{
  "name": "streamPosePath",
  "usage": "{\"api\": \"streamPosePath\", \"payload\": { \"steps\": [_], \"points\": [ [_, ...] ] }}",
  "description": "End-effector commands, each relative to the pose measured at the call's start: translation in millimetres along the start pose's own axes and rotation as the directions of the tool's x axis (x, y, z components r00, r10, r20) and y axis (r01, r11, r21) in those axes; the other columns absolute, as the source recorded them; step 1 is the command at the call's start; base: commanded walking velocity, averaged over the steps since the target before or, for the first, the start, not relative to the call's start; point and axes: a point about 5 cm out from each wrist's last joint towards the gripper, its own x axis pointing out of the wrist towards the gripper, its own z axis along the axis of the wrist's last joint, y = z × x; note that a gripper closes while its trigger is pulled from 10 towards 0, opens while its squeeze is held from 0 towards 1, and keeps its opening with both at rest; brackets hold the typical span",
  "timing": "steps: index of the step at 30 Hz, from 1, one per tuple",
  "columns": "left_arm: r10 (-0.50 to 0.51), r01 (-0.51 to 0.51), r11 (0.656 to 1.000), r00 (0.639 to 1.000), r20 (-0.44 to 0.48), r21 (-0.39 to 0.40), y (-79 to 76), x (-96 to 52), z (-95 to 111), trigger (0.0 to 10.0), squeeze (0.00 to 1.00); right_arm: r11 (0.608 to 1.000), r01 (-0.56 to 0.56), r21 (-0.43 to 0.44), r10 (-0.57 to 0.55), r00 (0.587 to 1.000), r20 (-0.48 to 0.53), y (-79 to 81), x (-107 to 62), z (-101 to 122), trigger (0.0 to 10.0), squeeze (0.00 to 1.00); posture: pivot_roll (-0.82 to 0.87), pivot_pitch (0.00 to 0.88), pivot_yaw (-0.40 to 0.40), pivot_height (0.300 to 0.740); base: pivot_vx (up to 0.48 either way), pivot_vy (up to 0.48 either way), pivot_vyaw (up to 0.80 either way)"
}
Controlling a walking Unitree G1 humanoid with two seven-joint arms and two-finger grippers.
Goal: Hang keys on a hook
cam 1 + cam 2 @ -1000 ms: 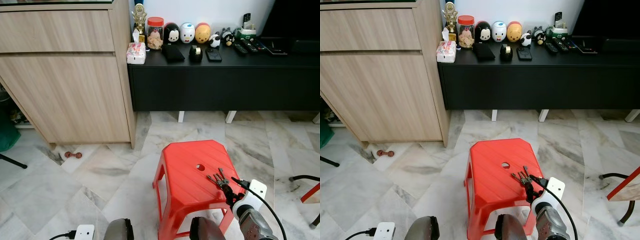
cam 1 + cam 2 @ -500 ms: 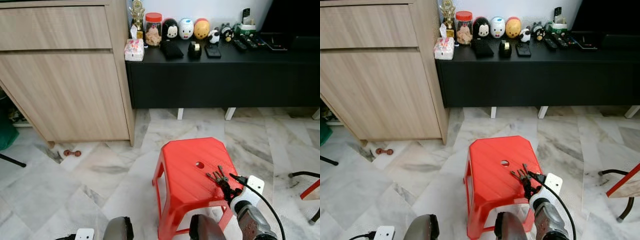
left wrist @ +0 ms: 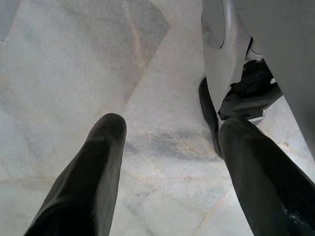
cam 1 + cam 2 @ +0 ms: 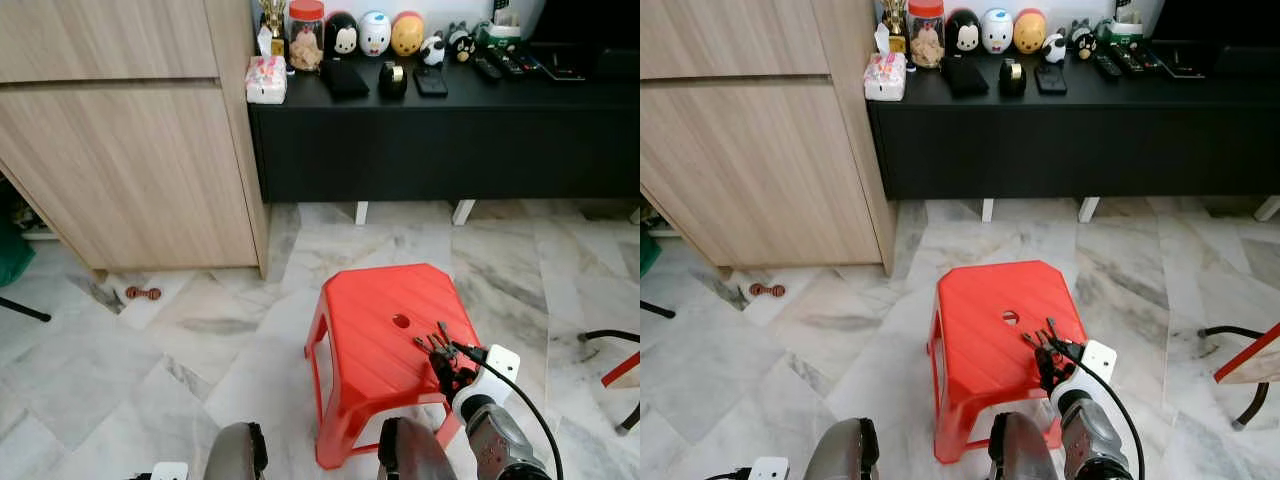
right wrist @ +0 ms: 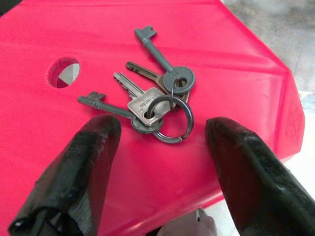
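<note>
keys [image 5: 150,96] lain flat on red stool [image 5: 236,64], fanned from ring [image 5: 172,120]. right gripper [image 5: 160,142] poised just short, jaws apart. light, rigid, slippery metal judged; ring best pinched.

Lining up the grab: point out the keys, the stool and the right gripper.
keys [image 5: 156,96], right wrist view, middle of the bunch
stool [image 4: 370,345], left eye view, bare seat top
right gripper [image 5: 162,140], right wrist view, between the fingertips
</note>
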Motion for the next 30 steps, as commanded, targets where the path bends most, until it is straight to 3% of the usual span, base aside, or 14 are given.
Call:
{"api": "streamPosePath", "payload": {
  "steps": [1,9,14,30],
  "points": [
    [0.000,0.000,1.000,1.000,-0.015,0.009,0.1,-1.4,-6,10.0,0.00,1.000,-0.004,0.007,0.004,1.000,0.028,-0.4,0.8,6,10.0,0.00,0.08,0.116,-0.049,0.596,0.000,0.000,0.00],
    [0.048,-0.043,0.998,0.992,0.112,-0.047,7.0,-0.3,14,10.0,0.00,1.000,-0.012,0.007,0.012,0.998,0.065,-0.4,1.6,13,10.0,0.00,0.08,0.112,-0.051,0.596,0.000,0.000,0.00],
    [0.045,-0.036,0.997,0.988,0.147,-0.064,6.4,-0.2,19,10.0,0.00,1.000,-0.017,0.003,0.017,0.998,0.063,-1.0,0.9,12,10.0,0.00,0.08,0.113,-0.050,0.596,0.000,0.000,0.00],
    [0.049,-0.041,0.997,0.988,0.144,-0.058,6.8,0.1,20,10.0,0.00,0.997,-0.079,0.016,0.078,0.995,0.059,9.9,2.9,9,10.0,0.00,0.08,0.108,-0.049,0.596,0.000,0.000,0.00]
  ]
}}
